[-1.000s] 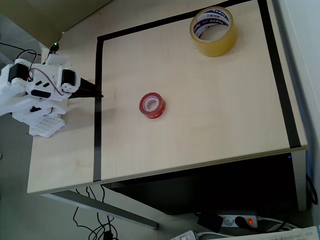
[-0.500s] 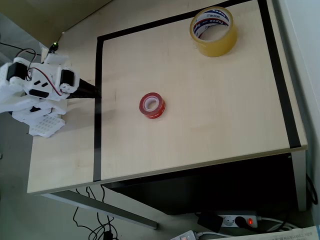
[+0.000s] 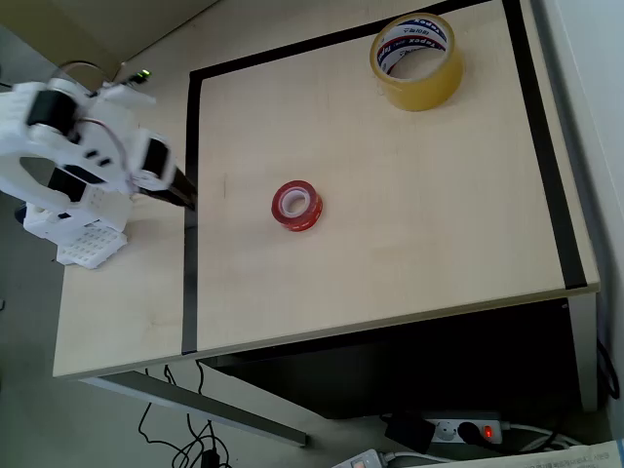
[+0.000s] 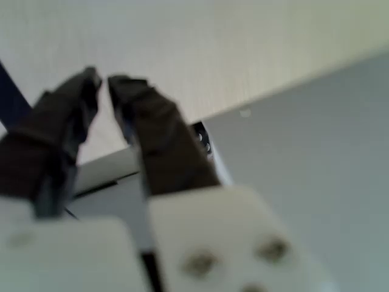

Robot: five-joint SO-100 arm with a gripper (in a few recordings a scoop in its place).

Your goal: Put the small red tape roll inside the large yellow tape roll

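My wrist view is badly blurred: the tool (image 4: 103, 85) reads as two dark fingers (image 4: 161, 137) whose tips sit very close, with only a thin sliver between them, and I cannot make out whether they touch. Beyond the tool in that view, the pale surface (image 4: 243, 48) is soft and without detail, and a small dark fitting just right of the fingers is too smeared to identify. In my overhead view the white arm (image 3: 58, 146) behind the tool is cut by the left edge, and its dark tips (image 3: 180, 190) are too small to judge.
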